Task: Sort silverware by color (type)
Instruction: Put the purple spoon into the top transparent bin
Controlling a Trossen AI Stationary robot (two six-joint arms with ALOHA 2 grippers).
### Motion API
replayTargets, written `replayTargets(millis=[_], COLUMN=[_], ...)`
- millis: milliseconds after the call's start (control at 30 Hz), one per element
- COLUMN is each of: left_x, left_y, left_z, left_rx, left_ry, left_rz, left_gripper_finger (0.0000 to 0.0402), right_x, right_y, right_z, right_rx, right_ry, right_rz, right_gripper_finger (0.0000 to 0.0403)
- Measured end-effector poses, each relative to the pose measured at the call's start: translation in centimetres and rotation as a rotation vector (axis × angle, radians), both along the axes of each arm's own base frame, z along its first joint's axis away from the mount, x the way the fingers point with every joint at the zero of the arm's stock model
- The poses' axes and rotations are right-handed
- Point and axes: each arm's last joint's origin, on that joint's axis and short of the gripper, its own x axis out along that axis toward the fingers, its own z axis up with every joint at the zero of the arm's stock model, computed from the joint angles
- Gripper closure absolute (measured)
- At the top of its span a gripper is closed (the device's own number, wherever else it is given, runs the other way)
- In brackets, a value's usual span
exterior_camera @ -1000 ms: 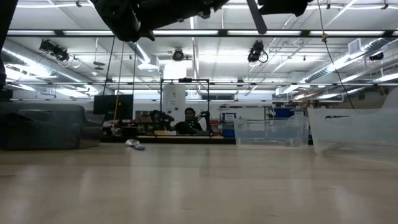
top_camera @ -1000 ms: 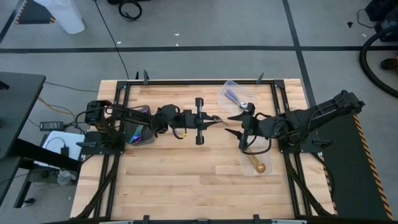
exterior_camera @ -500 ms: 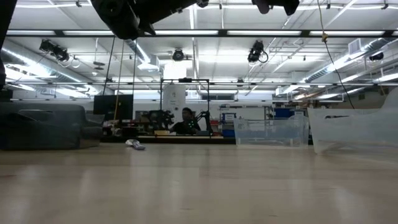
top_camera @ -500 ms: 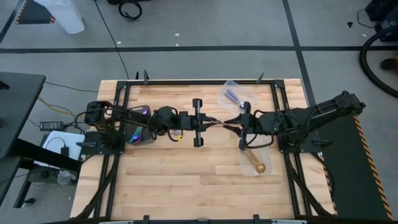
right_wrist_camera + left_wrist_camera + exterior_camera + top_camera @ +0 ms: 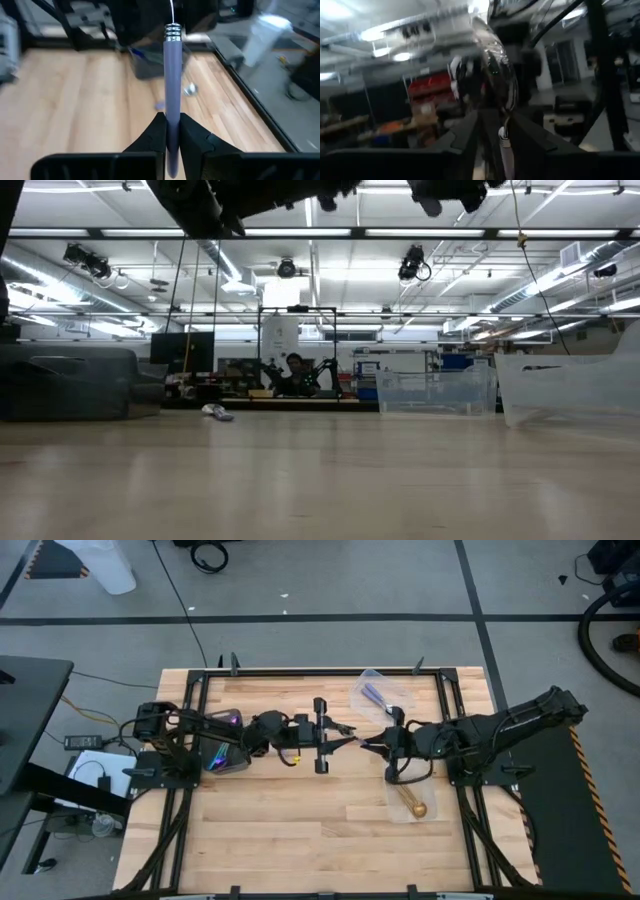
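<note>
Two dark arms meet above the middle of the wooden table (image 5: pixel 300 830), and every place below is given relative to this table. The left arm reaches in from the table's left side, and the left gripper (image 5: pixel 345 735) hangs over the table's centre with its fingers a little apart. The right arm comes from the right side, and the right gripper (image 5: pixel 368 743) is just beside the left one, also over the centre, with its fingers pressed together on the lilac handle of a silver spoon (image 5: pixel 170 95). In the left wrist view the shiny bowl of this spoon (image 5: pixel 495 75) stands between the left fingers, but I cannot tell if they touch it.

A dark grey tray (image 5: pixel 222 752) lies near the left edge of the table, with iridescent purple-blue spoons (image 5: pixel 218 758) in it. One clear container (image 5: pixel 385 695) lies near the far edge and has lilac-handled spoons (image 5: pixel 378 696) in it. Another clear container (image 5: pixel 409 815) sits towards the right edge, with a gold spoon (image 5: pixel 411 802) inside.
</note>
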Motion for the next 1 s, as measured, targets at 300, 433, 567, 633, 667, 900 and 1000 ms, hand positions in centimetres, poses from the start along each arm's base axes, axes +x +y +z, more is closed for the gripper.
replayTargets(millis=[300, 433, 567, 633, 667, 900, 1000], left_x=[0.4, 0.2, -0.2, -0.4, -0.4, -1.2, -1.7], left_y=[0.4, 0.6, -0.1, -0.5, -0.7, -2.6, -3.1], left_z=[-3.4, -5.5, -6.6, -7.1, -7.3, -8.6, -9.2], left_rx=[-0.111, -0.158, -0.219, -0.23, -0.229, -0.246, -0.255], left_ry=[0.349, 0.543, 0.663, 0.718, 0.74, 0.895, 0.975], left_rz=[0.132, 0.181, 0.169, 0.165, 0.162, 0.141, 0.146], left_gripper_finger=[0.0263, 0.0263, 0.0263, 0.0263, 0.0263, 0.0263, 0.0263], right_x=[-0.3, -0.2, -0.2, -0.2, -0.2, -1.2, -1.8], right_y=[-1.6, -2.6, -4.4, -5.5, -6.1, -9.9, -11.3], right_z=[-1.1, -1.0, -1.0, -1.1, -1.1, -2.1, -2.4], right_rx=[0.017, 0.012, 0.007, 0.013, 0.016, 0.082, 0.105], right_ry=[0.046, 0.037, 0.037, 0.045, 0.055, 0.169, 0.211], right_rz=[-0.219, -0.285, -0.376, -0.414, -0.43, -0.503, -0.537], right_gripper_finger=[0.0355, 0.0355, 0.0355, 0.0354, 0.0354, 0.0354, 0.0353])
